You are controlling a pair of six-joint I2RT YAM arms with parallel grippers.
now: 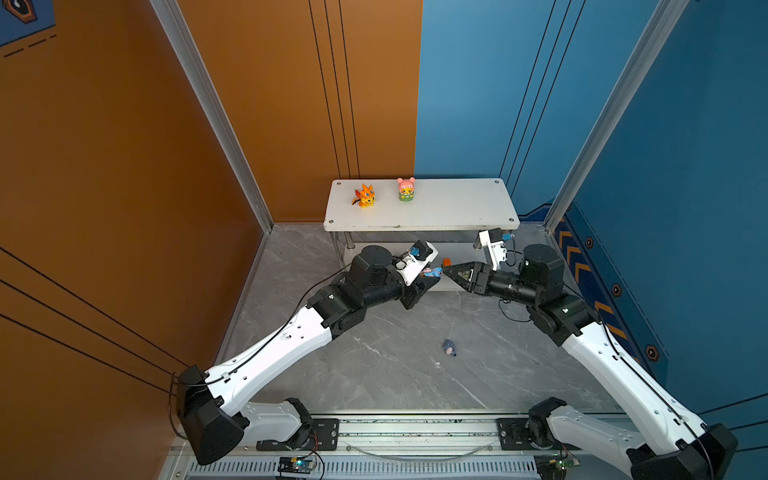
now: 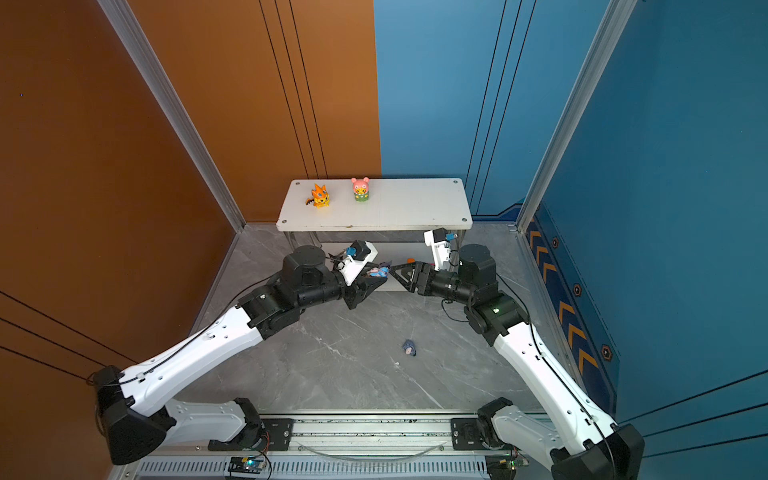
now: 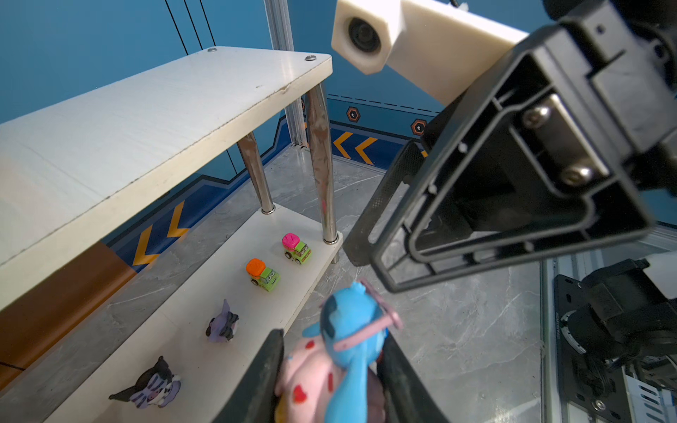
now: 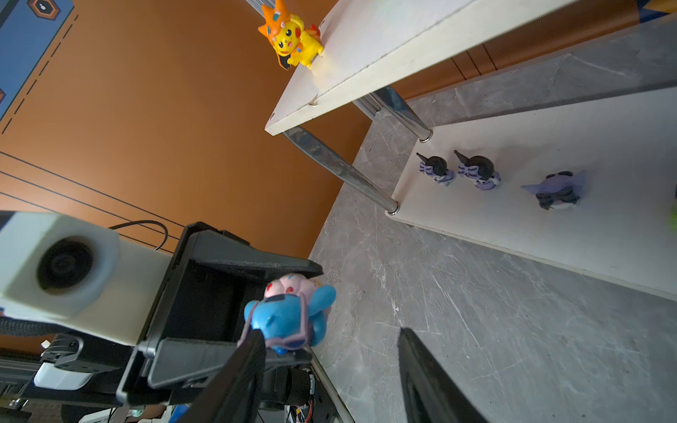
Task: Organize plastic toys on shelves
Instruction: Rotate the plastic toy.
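My left gripper [image 3: 331,338] is shut on the blue toy on its pink cone [image 3: 348,329], held in the air in front of the shelves' lower board [image 3: 205,370]. My right gripper [image 4: 329,333] faces it with jaws open and one finger beside the blue toy's head [image 4: 289,315]. An orange dragon [image 1: 365,196] and a pink-yellow figure [image 1: 406,189] stand on the top board [image 1: 457,208]. On the lower board are two green cars [image 3: 263,274] [image 3: 296,249] and three black-purple horned figures [image 4: 437,168] [image 4: 478,172] [image 4: 557,190]. The grey donkey [image 1: 449,347] lies on the floor.
Chrome legs [image 3: 322,175] stand at the lower board's corners. The marble floor [image 1: 374,374] is walled by orange and blue panels. Both arms reach in from the front rail [image 1: 415,432], their wrists nearly meeting in front of the shelves.
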